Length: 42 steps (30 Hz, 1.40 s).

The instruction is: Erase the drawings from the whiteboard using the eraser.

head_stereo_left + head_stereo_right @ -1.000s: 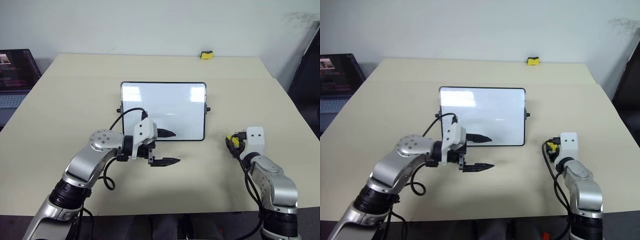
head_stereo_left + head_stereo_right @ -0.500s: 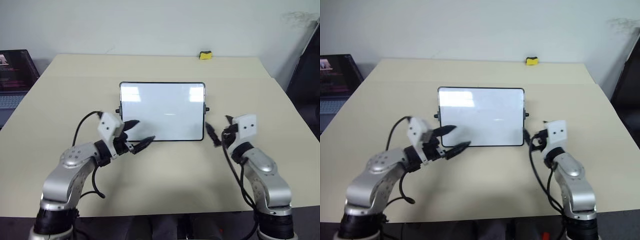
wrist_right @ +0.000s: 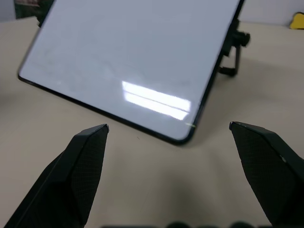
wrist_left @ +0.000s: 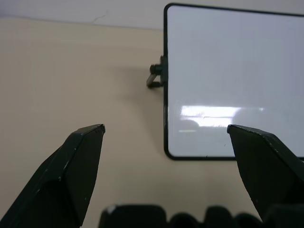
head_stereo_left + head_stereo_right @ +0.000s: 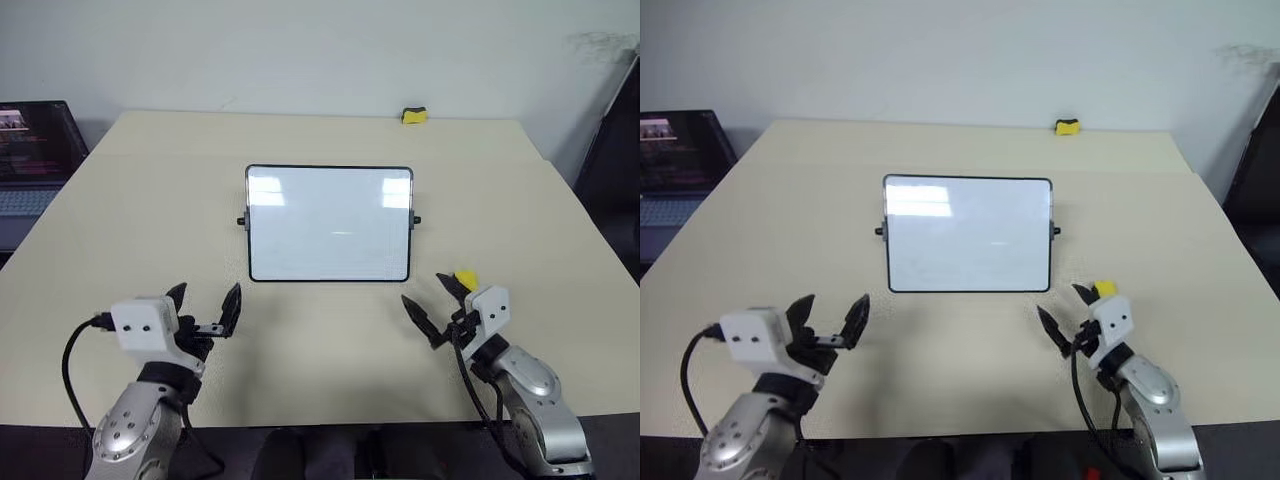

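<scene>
The whiteboard (image 5: 330, 222) stands propped at the table's middle, its face plain white with glare; no drawings are in view on it. The eraser (image 5: 466, 278), a small yellow block, lies on the table just behind my right gripper (image 5: 421, 287), apart from its fingers. That gripper is open and empty, in front of the board's near right corner. My left gripper (image 5: 205, 298) is open and empty too, near the table's front, in front of the board's near left corner. The left wrist view has the board's left side and knob (image 4: 156, 76) beyond open fingers.
A second small yellow-and-black block (image 5: 413, 115) sits at the table's far edge. An open laptop (image 5: 35, 150) stands off the table's left side. The board's right knob (image 3: 239, 39) and leg stick out sideways. Bare table (image 5: 320, 340) stretches between the two grippers.
The right gripper has opened, let go of the eraser and drawn back from the board's right edge. The left arm has pulled back and leftward from the board's front, now pointing forward.
</scene>
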Each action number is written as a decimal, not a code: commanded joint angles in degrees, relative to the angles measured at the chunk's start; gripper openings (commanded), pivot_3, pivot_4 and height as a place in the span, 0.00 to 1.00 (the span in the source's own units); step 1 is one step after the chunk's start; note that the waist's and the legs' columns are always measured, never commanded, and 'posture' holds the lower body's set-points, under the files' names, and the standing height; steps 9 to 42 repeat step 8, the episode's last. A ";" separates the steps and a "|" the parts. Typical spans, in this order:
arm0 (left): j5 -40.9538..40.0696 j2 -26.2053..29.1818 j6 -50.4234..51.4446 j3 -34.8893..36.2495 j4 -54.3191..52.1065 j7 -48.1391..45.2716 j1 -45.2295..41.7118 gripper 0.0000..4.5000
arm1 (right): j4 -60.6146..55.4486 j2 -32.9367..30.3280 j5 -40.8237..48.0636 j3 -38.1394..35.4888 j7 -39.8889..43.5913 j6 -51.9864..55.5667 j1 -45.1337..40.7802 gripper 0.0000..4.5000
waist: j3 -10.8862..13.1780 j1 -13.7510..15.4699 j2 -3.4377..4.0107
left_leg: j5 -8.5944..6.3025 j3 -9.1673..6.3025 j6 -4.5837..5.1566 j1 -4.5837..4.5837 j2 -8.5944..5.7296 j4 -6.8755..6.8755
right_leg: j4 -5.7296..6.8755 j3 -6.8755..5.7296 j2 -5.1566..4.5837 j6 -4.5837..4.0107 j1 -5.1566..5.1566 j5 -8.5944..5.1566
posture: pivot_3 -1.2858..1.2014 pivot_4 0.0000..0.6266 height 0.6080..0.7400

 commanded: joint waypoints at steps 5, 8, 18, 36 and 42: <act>1.50 0.85 -4.46 1.57 -1.78 0.15 1.63 1.00 | -4.35 -0.85 -0.63 -1.12 -2.70 -1.67 2.00 0.99 | -0.03 0.02 0.05 | -0.01 -0.02 0.00 -0.07 0.00 -0.02 | -0.06 0.01 0.03 -0.02 -0.02 -0.02 | 0.52 0.24 1.00; 2.14 0.91 -4.77 0.66 -0.41 0.78 -0.66 1.00 | -5.22 -1.83 -0.21 -1.51 -2.66 -0.46 2.00 0.99 | -0.03 0.04 0.05 | -0.01 -0.01 -0.01 -0.16 -0.01 0.00 | -0.10 0.00 0.02 0.01 -0.04 -0.04 | 0.52 0.24 1.00; 2.14 0.91 -4.77 0.66 -0.41 0.78 -0.66 1.00 | -5.22 -1.83 -0.21 -1.51 -2.66 -0.46 2.00 0.99 | -0.03 0.04 0.05 | -0.01 -0.01 -0.01 -0.16 -0.01 0.00 | -0.10 0.00 0.02 0.01 -0.04 -0.04 | 0.52 0.24 1.00; 2.14 0.91 -4.77 0.66 -0.41 0.78 -0.66 1.00 | -5.22 -1.83 -0.21 -1.51 -2.66 -0.46 2.00 0.99 | -0.03 0.04 0.05 | -0.01 -0.01 -0.01 -0.16 -0.01 0.00 | -0.10 0.00 0.02 0.01 -0.04 -0.04 | 0.52 0.24 1.00; 2.14 0.91 -4.77 0.66 -0.41 0.78 -0.66 1.00 | -5.22 -1.83 -0.21 -1.51 -2.66 -0.46 2.00 0.99 | -0.03 0.04 0.05 | -0.01 -0.01 -0.01 -0.16 -0.01 0.00 | -0.10 0.00 0.02 0.01 -0.04 -0.04 | 0.52 0.24 1.00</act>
